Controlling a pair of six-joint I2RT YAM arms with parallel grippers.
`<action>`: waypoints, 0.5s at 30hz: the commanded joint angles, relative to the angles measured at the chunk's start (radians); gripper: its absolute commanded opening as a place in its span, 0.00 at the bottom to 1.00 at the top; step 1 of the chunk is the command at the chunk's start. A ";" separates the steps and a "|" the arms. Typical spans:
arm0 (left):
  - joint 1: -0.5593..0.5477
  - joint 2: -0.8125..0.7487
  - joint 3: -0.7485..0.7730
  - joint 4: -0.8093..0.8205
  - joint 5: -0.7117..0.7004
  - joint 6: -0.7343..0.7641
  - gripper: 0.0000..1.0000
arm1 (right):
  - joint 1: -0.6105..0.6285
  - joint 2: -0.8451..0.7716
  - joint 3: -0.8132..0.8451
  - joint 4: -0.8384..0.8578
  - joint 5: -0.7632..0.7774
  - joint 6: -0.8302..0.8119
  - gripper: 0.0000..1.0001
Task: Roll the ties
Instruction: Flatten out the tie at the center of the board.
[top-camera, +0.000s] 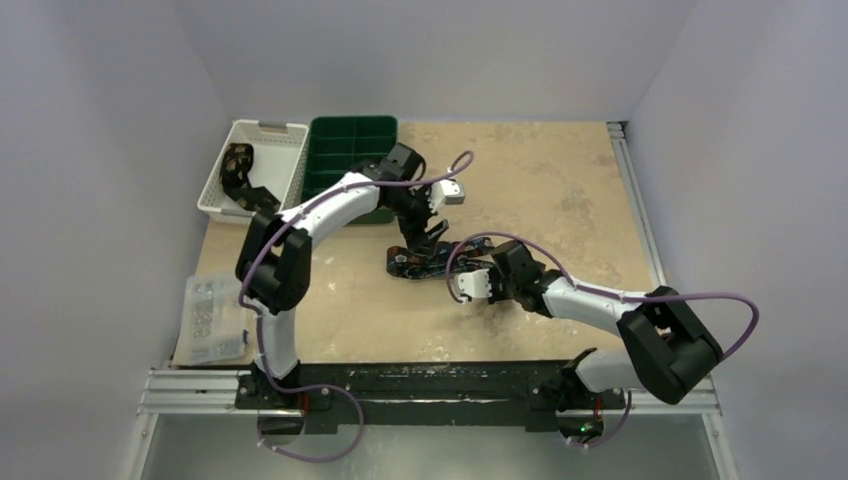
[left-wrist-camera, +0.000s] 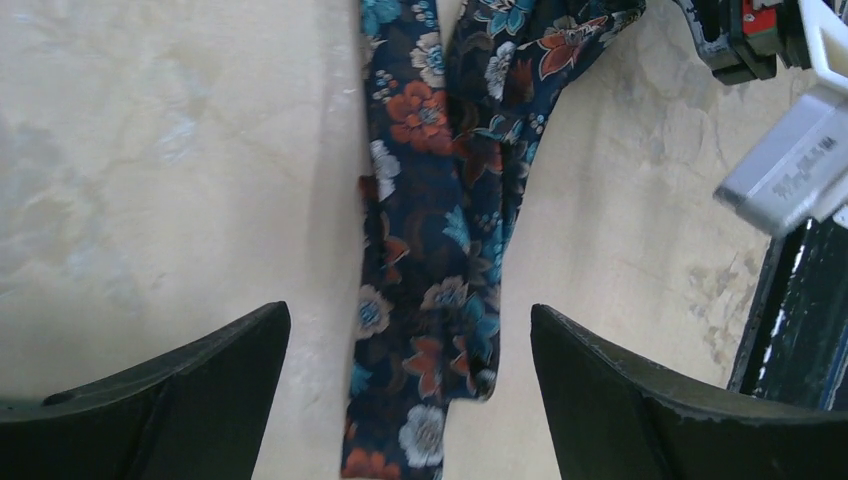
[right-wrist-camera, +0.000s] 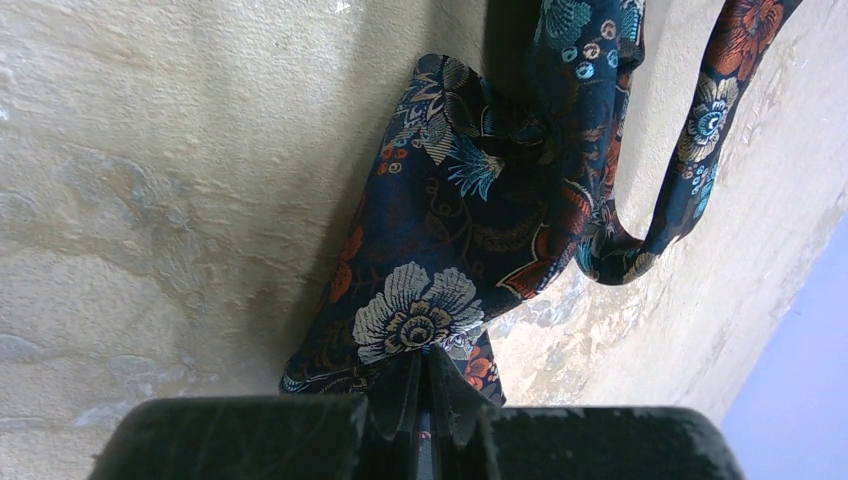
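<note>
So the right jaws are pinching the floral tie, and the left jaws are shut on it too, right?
No: the left jaws stand open, straddling the floral tie without touching it, as the left wrist view shows. The right jaws do pinch it.

The left arm (top-camera: 330, 205) and right arm (top-camera: 585, 297) share one build: smooth white tube links between bulky black joint housings, on black bases. A thin purple cable (top-camera: 362, 420) runs along each arm and hangs in loose loops. The left camera (top-camera: 452, 193) is a small white-grey box; the right camera (left-wrist-camera: 790, 165) is the same (it carries a line of tiny dark print, too small to read). The left fingers (left-wrist-camera: 180, 400) are matte black wedges with scuffed edges. The right fingers (right-wrist-camera: 400, 395) are black too, slim, on a wide black block.
</note>
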 joint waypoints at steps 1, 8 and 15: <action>-0.040 0.090 0.038 0.052 0.023 -0.081 0.90 | -0.012 -0.002 -0.011 -0.012 -0.010 -0.018 0.00; -0.041 0.208 0.105 -0.041 -0.115 -0.071 0.46 | -0.068 -0.019 -0.008 -0.043 -0.012 -0.052 0.00; 0.078 -0.127 -0.019 -0.132 -0.072 -0.082 0.00 | -0.129 -0.062 -0.014 -0.079 -0.033 -0.107 0.00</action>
